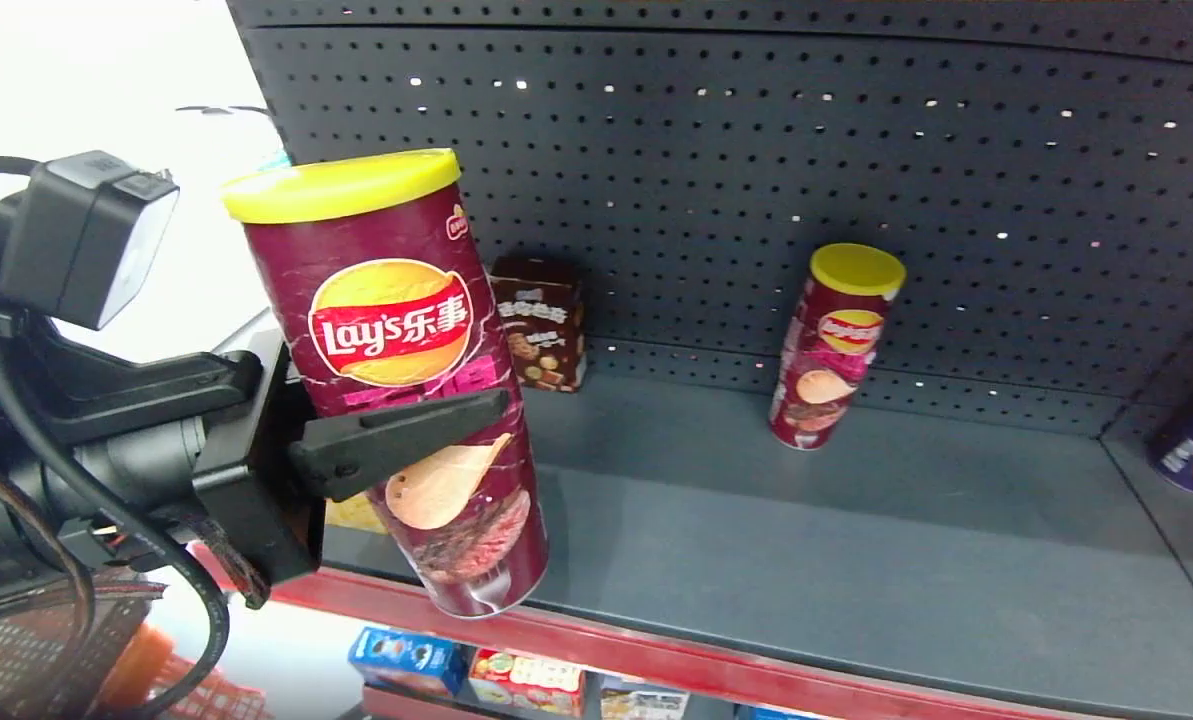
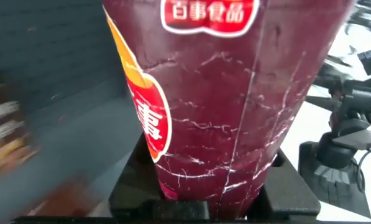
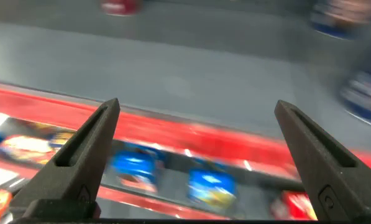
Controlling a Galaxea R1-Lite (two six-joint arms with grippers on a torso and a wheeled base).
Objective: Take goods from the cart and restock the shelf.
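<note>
Left claw [image 1: 436, 425], nearest the lens, clamped across the middle of a maroon chip can [image 1: 386, 300] with a yellow lid. The grip sits at mid-body, probably to keep the tall can balanced. The can leans, lid tipped away from the shelf [image 1: 756, 540], and its base hangs over the shelf's red front edge [image 1: 656, 655] at the left end. Whether the base touches the shelf cannot be told. It appears not yet set down, so the placing step is judged to be in hand.

Behind it, by the pegboard back [image 1: 756, 150], stands a brown box [image 1: 541, 325]. A matching can [image 1: 834, 345] stands upright well apart to the right, marking a likely row.

Right claw [image 3: 196, 106]: jaws wide apart, holding nothing, facing the red edge.
</note>
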